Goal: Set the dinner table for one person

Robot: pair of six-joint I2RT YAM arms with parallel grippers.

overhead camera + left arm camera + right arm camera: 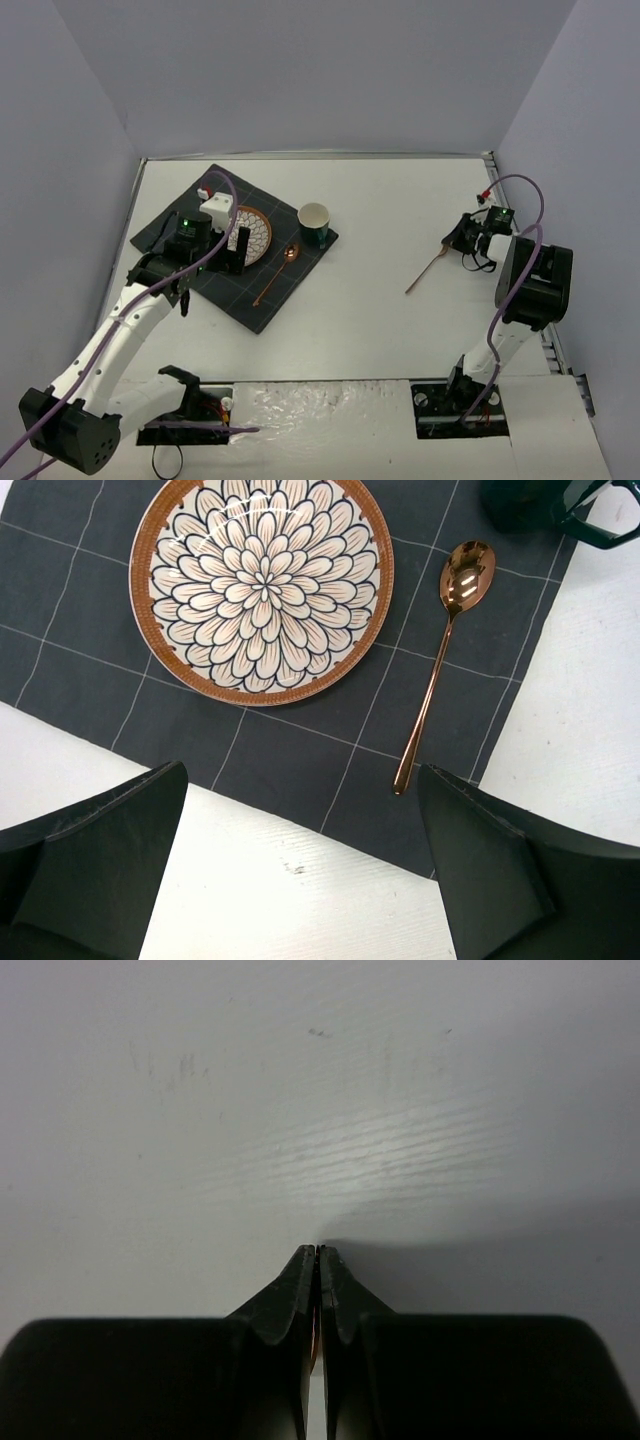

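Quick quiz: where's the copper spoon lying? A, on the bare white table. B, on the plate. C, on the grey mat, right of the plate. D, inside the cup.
C: the spoon lies flat on the mat, to the right of the plate and apart from its rim.
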